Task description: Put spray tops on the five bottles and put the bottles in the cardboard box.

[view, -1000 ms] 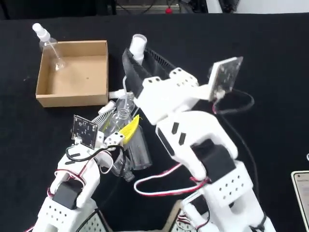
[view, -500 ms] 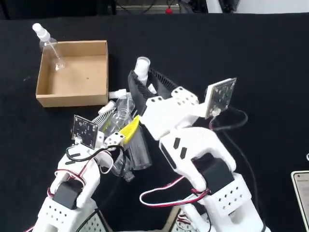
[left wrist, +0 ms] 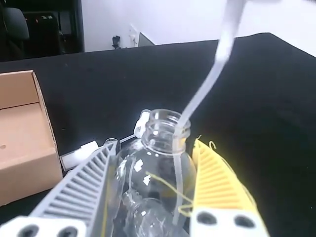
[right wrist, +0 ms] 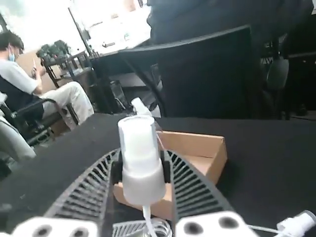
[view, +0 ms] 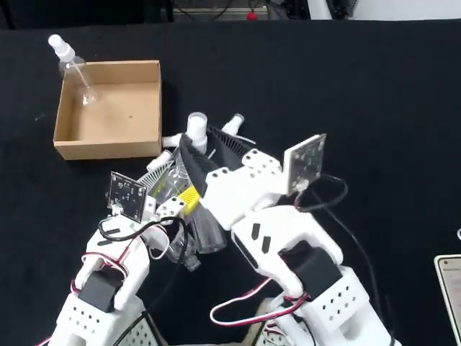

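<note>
Black table (view: 360, 86), cardboard box (view: 108, 148) near its far-left corner, one capped bottle (view: 68, 61) leaning at the box's far-left corner. Left gripper (left wrist: 153, 148) is closed on an open bottle (left wrist: 165, 131), clamped at the shoulder, mouth up and clear. Right gripper (right wrist: 141, 158) is pinched around a spray top (right wrist: 140, 148), nozzle end up, tube (left wrist: 202, 94) hanging below. Key relation: the tube is threaded into the bottle mouth but enters on a slant, resting against the rim. In the high view the spray top (view: 196, 126) sits a little toward the table's far edge from the neck, so cap and neck axes look misaligned. My read: the right arm needs to square the cap over the neck, then go straight down. Loose spray tops (view: 234, 124) lie just beside the box's near-right corner.
</note>
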### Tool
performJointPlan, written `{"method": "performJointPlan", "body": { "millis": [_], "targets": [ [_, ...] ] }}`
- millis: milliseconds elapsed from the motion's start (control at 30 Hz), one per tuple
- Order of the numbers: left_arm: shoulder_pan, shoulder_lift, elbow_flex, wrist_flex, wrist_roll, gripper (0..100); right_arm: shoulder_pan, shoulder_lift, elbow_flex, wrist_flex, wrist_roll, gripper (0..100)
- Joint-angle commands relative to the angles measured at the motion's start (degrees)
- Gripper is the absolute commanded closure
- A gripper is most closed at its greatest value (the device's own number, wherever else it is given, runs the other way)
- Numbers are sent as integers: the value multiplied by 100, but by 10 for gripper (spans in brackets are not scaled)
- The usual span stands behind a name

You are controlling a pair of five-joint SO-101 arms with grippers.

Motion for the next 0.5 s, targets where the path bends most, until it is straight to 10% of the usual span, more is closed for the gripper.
{"method": "performJointPlan", "body": {
  "millis": [0, 467],
  "targets": [
    [-40, -62, -66, -105, 0, 917, -79, -233, 101, -158, 132, 981],
    [-13, -62, -22, -97, 0, 917, -18, -840, 541, -167, 387, 977]
  ]
}}
